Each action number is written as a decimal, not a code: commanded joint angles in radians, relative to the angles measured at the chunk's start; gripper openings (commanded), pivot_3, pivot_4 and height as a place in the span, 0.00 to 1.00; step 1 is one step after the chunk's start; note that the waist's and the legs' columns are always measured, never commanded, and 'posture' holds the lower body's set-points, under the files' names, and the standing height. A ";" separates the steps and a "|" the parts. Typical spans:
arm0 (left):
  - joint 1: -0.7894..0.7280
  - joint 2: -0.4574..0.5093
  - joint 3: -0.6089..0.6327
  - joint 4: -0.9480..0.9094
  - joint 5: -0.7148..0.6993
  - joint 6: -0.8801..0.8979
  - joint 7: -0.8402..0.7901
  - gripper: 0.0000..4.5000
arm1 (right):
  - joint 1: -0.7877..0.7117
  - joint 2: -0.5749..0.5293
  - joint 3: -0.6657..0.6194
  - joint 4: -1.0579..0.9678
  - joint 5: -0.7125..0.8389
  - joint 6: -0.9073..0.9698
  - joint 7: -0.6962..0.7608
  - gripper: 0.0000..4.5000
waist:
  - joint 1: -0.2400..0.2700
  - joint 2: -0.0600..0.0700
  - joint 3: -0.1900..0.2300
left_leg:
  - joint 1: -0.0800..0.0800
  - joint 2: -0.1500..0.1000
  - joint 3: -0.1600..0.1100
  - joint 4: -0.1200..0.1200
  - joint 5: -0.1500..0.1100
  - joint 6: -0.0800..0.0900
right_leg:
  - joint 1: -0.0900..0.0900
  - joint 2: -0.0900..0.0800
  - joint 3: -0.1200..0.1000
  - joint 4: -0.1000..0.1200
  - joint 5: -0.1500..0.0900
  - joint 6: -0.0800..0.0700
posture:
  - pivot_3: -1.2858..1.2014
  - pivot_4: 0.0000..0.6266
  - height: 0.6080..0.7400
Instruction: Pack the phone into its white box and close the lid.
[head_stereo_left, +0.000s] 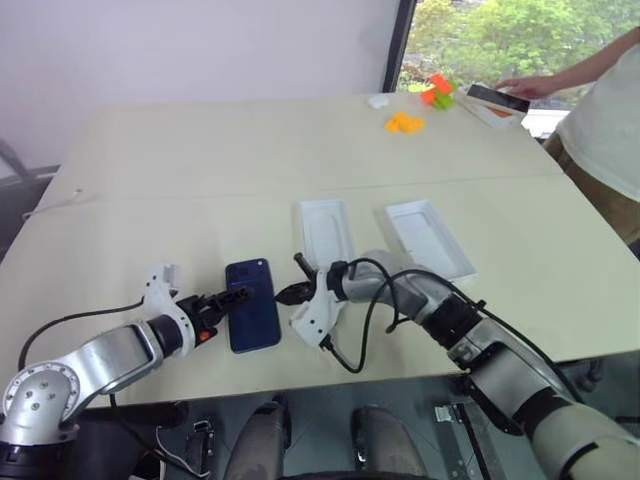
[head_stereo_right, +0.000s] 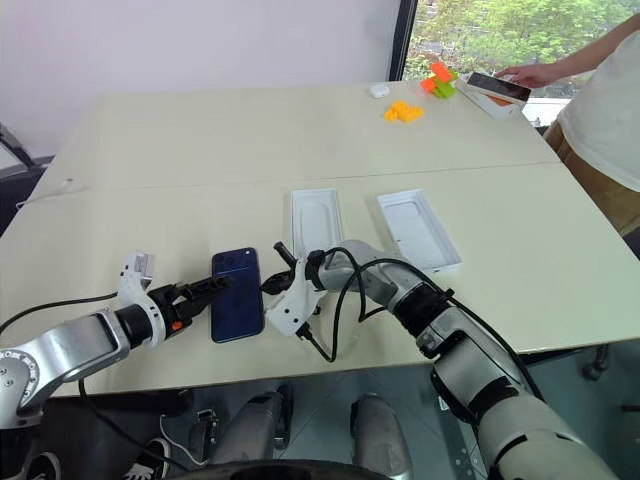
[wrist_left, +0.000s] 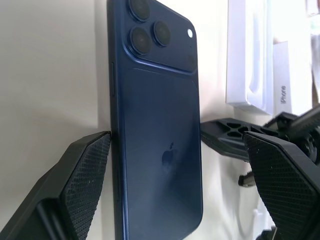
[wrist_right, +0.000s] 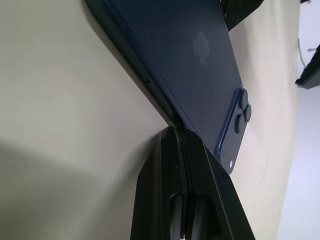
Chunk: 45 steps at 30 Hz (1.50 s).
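Note:
The dark navy phone (head_stereo_left: 252, 305) lies back up near the table's front edge, its camera cluster at the far end. My left gripper (head_stereo_left: 235, 297) is open at the phone's left long edge; in the left wrist view one finger (wrist_left: 85, 175) sits against that edge and the other stands past the far side. My right gripper (head_stereo_left: 282, 294) is shut, its tip (wrist_right: 175, 131) against the phone's right edge. Beyond the phone lies a white tray with a rounded recess (head_stereo_left: 325, 232); I cannot tell whether the white box is under it. The lid (head_stereo_left: 430, 238) lies open side up to its right.
At the far right corner a person's hand (head_stereo_left: 530, 86) holds another phone over a white box (head_stereo_left: 497, 98). Orange blocks (head_stereo_left: 404, 122) and orange-green blocks (head_stereo_left: 437, 92) lie nearby. The table's front edge (head_stereo_left: 300, 385) runs just under both arms.

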 joint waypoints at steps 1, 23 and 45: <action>-0.033 -0.017 -0.056 -0.066 -0.024 0.007 0.038 0.98 | 0.022 0.052 0.076 0.025 -0.031 -0.021 -0.021 0.00 | -0.001 0.000 0.000 | 0.000 0.000 0.000 0.000 0.000 0.000 | 0.000 0.000 0.000 0.000 0.000 0.000 | 0.52 0.24 1.00; -0.057 -0.082 -0.052 -0.110 -0.024 -0.005 0.124 0.98 | 0.009 0.067 0.066 0.051 -0.033 -0.031 -0.028 0.00 | -0.002 -0.002 -0.002 | 0.001 0.000 -0.001 -0.005 0.000 0.000 | -0.003 0.003 -0.002 0.002 0.000 0.000 | 0.52 0.24 1.00; -0.024 -0.076 -0.047 -0.115 -0.024 0.029 0.099 0.98 | 0.004 0.077 0.060 0.060 -0.025 -0.041 -0.034 0.00 | -0.003 -0.002 -0.002 | 0.002 0.000 -0.001 -0.006 0.000 -0.001 | -0.003 0.001 -0.001 0.002 0.000 0.000 | 0.52 0.24 1.00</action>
